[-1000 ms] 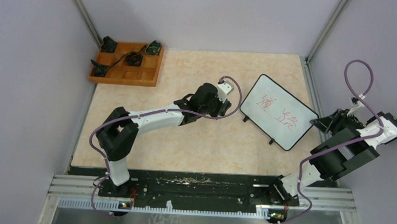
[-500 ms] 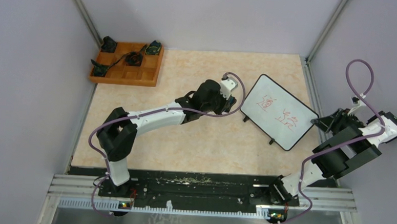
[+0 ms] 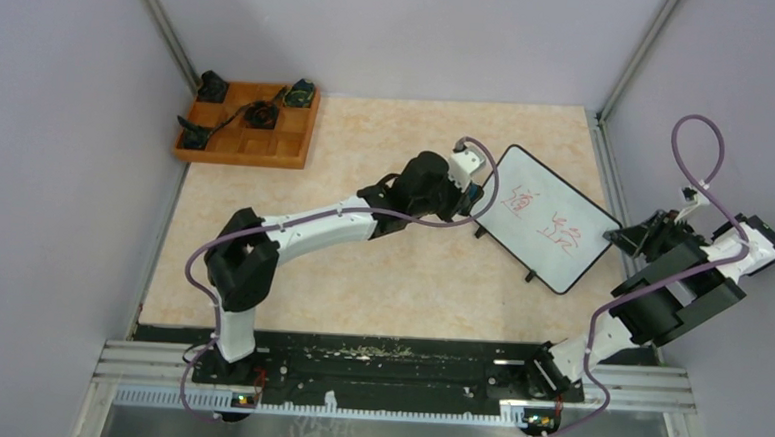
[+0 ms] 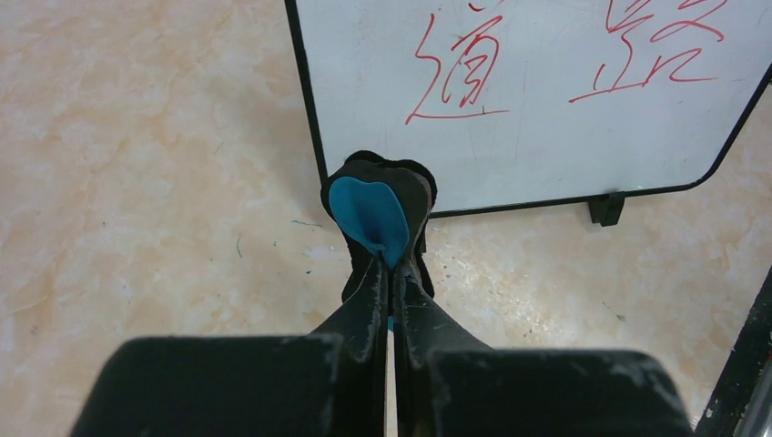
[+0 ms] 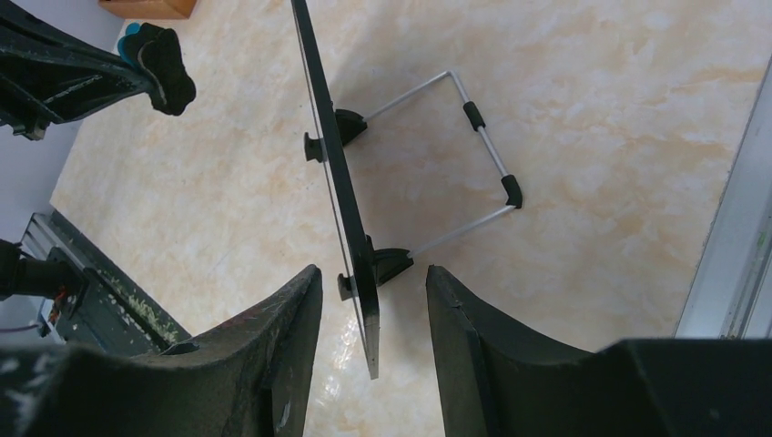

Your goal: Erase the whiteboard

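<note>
Left wrist view: the left pincer (image 4: 391, 273) is clenched on a small eraser (image 4: 371, 211) with a blue body and a dark pad. The eraser's tip overlaps the lower left frame of the whiteboard (image 4: 546, 137). The board face lies ahead of this pincer and to the right. The nearest of the red marks (image 4: 460, 77) is just beyond the tip, and a second group sits farther right.

Top view: the whiteboard (image 3: 541, 222) stands on the right half of the table (image 3: 381, 268), its long axis running from upper left to lower right. The left pincer (image 3: 477, 191) is at its left short edge and the right pincer (image 3: 631, 236) at its far right corner. The left arm carries the eraser and is nearer the writing, so the wipe likely runs rightward along the long axis.

Right wrist view: the board appears edge-on, propped on a wire stand (image 5: 482, 137). The right pincer (image 5: 373, 273) is released, its fingers straddling the board's corner with a gap on each side.

Compared with the frame one second earlier, the left arm has moved only slightly forward and up beside the board's left edge. The right arm, the board and the red marks are essentially unchanged, and no stroke is erased.
</note>
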Tool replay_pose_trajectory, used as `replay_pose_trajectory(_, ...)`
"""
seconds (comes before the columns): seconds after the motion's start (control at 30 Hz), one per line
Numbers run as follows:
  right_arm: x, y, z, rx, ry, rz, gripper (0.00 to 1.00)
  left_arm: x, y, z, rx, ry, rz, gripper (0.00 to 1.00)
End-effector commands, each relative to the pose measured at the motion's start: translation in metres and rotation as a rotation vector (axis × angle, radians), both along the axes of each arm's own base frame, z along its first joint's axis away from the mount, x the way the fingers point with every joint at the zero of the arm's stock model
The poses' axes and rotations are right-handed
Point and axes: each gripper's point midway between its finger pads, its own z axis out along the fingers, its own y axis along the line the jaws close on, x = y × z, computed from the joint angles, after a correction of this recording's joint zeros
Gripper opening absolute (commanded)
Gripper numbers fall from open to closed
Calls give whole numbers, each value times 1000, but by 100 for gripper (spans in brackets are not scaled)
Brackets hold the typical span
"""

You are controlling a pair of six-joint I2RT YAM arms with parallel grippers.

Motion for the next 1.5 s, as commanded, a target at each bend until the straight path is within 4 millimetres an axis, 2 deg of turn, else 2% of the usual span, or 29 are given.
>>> replay_pose_trajectory(0.0, 21, -18, 2, -66, -101, 3, 46, -4, -12, 10, -17, -22, -39, 0)
replay_pose_trajectory(0.27, 25, -17, -7, -57, -99, 16, 44, -6, -26, 8, -8, -7, -66, 0)
replay_pose_trajectory(0.63, 25, -16, -10, -48, -100, 37, 32, -8, -45, 4, 9, -5, -78, 0)
replay_pose_trajectory(0.77, 25, -15, -7, -53, -106, 36, 21, -8, -50, 6, 7, -10, -78, 0)
replay_pose_trajectory(0.93, 23, -12, -4, -59, -110, 34, 0, -2, -56, 8, 0, -24, -62, 0)
replay_pose_trajectory(1.47, 13, -2, 0, -95, -103, 48, 0, 34, -82, 20, -43, -121, 11, 0)
